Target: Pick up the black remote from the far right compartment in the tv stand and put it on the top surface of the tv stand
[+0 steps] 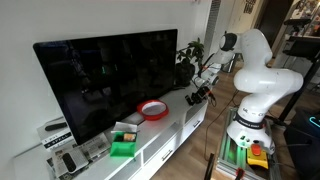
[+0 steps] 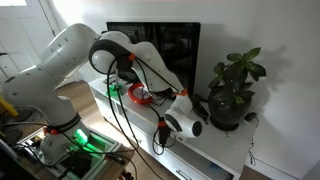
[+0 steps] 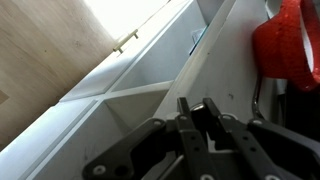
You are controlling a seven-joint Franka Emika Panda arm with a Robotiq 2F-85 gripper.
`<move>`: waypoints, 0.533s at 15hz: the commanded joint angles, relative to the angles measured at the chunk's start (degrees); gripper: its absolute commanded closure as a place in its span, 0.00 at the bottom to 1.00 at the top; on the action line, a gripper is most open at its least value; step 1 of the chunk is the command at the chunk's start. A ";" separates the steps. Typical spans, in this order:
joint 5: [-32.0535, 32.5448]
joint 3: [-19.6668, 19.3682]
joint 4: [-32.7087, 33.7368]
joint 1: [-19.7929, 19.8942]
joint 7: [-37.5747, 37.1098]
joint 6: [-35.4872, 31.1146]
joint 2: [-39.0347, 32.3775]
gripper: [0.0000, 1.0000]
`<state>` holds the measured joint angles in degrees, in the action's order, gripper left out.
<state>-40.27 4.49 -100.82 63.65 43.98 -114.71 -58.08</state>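
In the wrist view my gripper is shut on the black remote, whose slim dark end shows between the two fingertips. Under it lie the white top edge of the tv stand and an open compartment to the left. In both exterior views the gripper hangs at the front edge of the tv stand, near the end with the plant. The remote is too small to make out there.
On the stand are a big black TV, a red-rimmed round dish, a potted plant and a green box. Wooden floor lies in front.
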 commanded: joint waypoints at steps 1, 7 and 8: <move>-1.62 -1.07 3.14 -1.57 -1.63 1.02 -2.23 0.56; -2.32 -1.85 1.48 -2.31 -2.62 0.55 -0.17 0.22; -2.80 -1.88 -0.14 -2.16 -1.57 -0.76 1.35 0.14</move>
<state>-41.25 4.42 -99.11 62.57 41.97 -113.51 -58.92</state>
